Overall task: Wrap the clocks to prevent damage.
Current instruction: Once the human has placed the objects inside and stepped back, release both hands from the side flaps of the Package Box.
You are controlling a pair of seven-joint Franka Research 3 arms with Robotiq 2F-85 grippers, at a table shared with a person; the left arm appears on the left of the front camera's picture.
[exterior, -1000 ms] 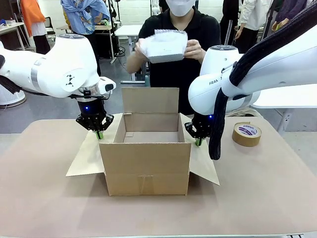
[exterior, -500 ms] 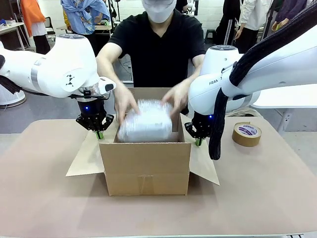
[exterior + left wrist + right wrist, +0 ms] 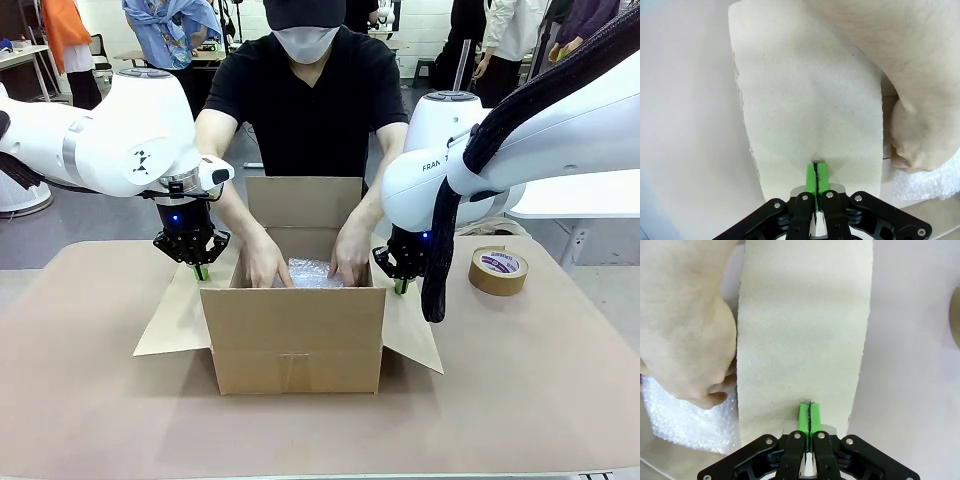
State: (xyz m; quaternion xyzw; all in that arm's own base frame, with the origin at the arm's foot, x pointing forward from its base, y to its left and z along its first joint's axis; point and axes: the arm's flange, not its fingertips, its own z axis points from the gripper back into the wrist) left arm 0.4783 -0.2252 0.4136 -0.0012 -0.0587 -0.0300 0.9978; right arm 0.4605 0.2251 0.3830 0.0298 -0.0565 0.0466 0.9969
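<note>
On the table (image 3: 80,400), an open cardboard box (image 3: 295,340) is centred. Its left flap (image 3: 178,315) at 9 o'clock and right flap (image 3: 412,335) at 3 o'clock are held outward by the left jaws and right jaws, each pressed together. Inside, a bubble-wrapped bundle (image 3: 312,272), presumably a clock, is pressed down by a person's hands (image 3: 264,266). Packing is judged underway; next, the flaps need releasing.

Glossy white arms (image 3: 110,140); left gripper (image 3: 201,271) and right gripper (image 3: 401,286) black with green pads (image 3: 809,177).
</note>
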